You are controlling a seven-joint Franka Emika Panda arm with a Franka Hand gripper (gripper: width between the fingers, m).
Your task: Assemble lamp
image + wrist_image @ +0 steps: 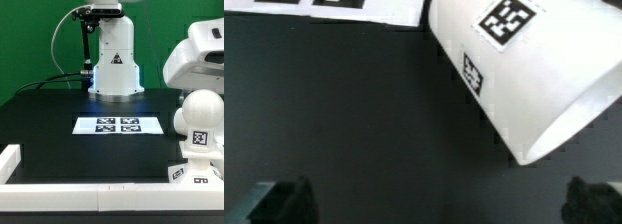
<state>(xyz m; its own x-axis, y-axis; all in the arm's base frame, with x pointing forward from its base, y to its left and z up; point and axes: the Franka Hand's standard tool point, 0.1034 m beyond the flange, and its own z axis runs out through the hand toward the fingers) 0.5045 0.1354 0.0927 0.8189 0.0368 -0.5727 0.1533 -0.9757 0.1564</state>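
Looks like the go-for-the-shade step: the shade (518,70) lies tipped over beside the marker board (331,8). End effector (438,200) is spread and empty above bare bench (349,130). Next move probably means lining up on the shade's wall.

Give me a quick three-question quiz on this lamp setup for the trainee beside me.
1. True or false: the pincer is shut on a lamp part.
2. How many tags does the marker board carry? A) two B) four C) six
3. Fill in: in the exterior view, the round-headed bulb stands toward the view's ____ side.
Key: 1 false, its fingers stand apart with nothing between them; 2 B; 3 right.
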